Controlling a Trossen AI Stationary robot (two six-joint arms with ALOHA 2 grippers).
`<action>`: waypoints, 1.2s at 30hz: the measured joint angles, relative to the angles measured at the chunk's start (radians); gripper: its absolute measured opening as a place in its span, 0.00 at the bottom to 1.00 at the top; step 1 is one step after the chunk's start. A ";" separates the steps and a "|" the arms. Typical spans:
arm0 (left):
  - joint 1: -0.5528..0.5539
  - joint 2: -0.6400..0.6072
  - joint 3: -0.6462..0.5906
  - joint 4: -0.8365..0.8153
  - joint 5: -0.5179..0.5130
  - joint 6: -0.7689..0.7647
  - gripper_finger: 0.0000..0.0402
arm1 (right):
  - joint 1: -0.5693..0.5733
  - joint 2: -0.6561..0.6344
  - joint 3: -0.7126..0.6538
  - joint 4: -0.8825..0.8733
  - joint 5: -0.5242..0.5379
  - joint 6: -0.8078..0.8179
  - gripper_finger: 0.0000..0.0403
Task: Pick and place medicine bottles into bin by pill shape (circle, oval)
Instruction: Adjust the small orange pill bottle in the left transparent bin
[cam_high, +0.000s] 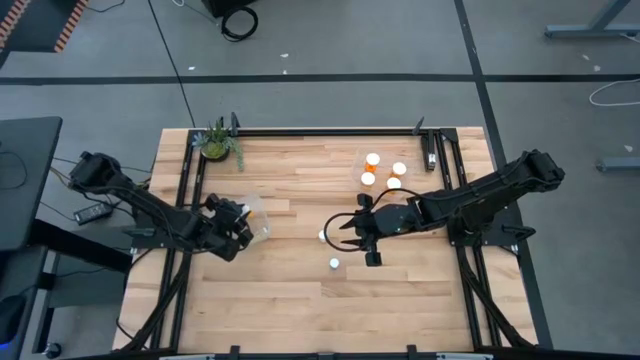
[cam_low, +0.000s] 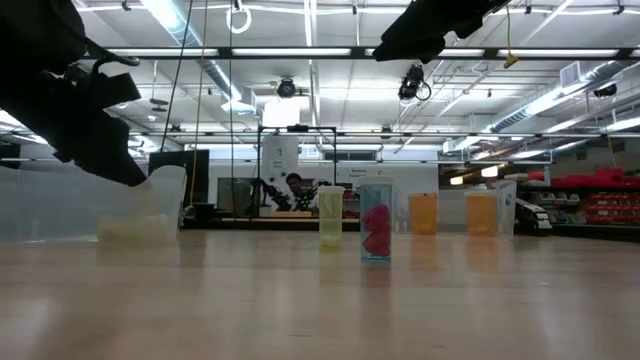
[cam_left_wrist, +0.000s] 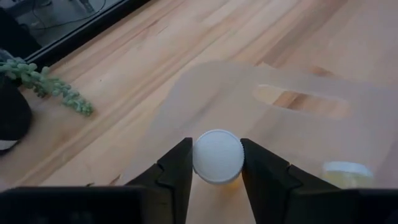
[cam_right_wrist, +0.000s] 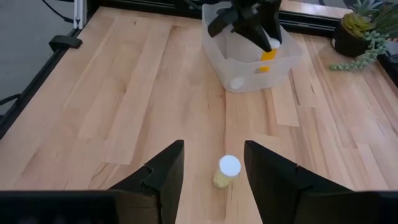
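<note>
Between left gripper fingers: white-capped bottle held upright, clear bin directly beneath, one bottle already inside. Right gripper jaws wide, empty, second bottle standing just ahead, between fingertips.

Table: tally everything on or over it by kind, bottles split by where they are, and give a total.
Standing bottles, on the table: 2
Held bottle, in the left hand: 1
Binned bottles, in the clear bins: 5
Clear bins: 2
Potted plant: 1
Total: 11
</note>
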 joint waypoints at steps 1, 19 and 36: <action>-0.002 0.002 -0.003 0.000 0.001 0.011 0.34 | 0.000 0.000 0.000 0.001 0.000 0.000 0.43; -0.003 0.056 -0.007 0.000 0.032 0.054 0.41 | 0.000 0.000 0.000 0.002 0.000 -0.003 0.43; -0.003 0.056 0.068 -0.068 0.062 0.073 0.51 | 0.000 0.000 0.000 0.002 0.000 -0.001 0.43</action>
